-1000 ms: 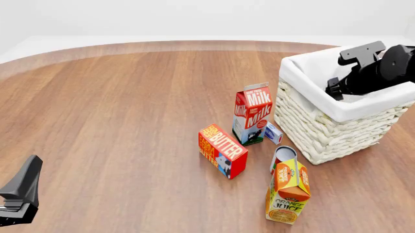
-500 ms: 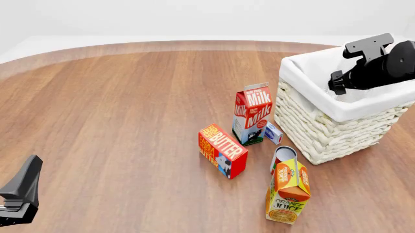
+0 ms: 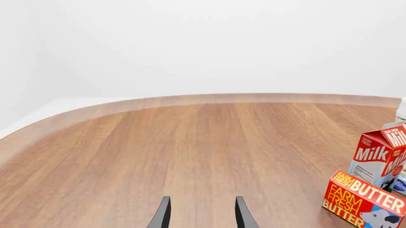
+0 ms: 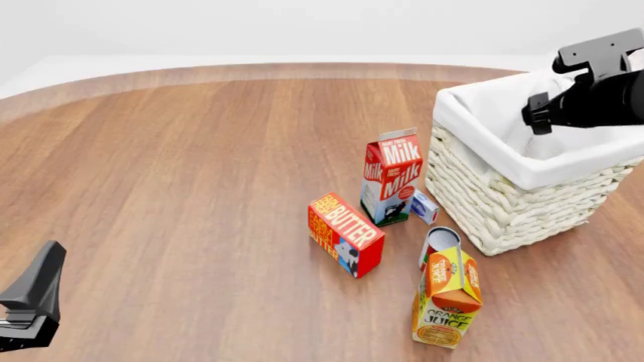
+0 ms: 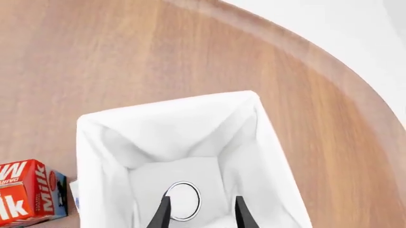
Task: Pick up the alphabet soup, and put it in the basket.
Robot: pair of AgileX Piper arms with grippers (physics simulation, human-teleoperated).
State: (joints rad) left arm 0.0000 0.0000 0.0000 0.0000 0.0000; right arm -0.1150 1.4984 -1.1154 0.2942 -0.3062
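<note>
The basket [image 4: 483, 143] of white wicker with a white cloth lining stands at the right of the table. In the right wrist view I look down into the basket [image 5: 89, 128]. The alphabet soup [image 5: 184, 201] stands on its floor, showing only its pale round top; the label is hidden. My right gripper [image 5: 199, 213] hangs open and empty above the can, its fingers apart from it. In the front view the right gripper [image 4: 544, 113] is over the basket's opening and the can is hidden. My left gripper [image 4: 26, 302] rests open at the near left, also seen in the left wrist view [image 3: 201, 213].
Left of the basket stand a milk carton [image 4: 393, 177], a small blue box [image 4: 424, 206], a butter box [image 4: 345, 234], a slim red-and-white can [image 4: 439, 243] and an orange juice carton [image 4: 446, 298]. The milk [image 3: 381, 156] and butter [image 3: 362, 199] show in the left wrist view.
My right arm has risen up and to the right, away from the basket's inside. The left arm and the table's objects have not moved.
</note>
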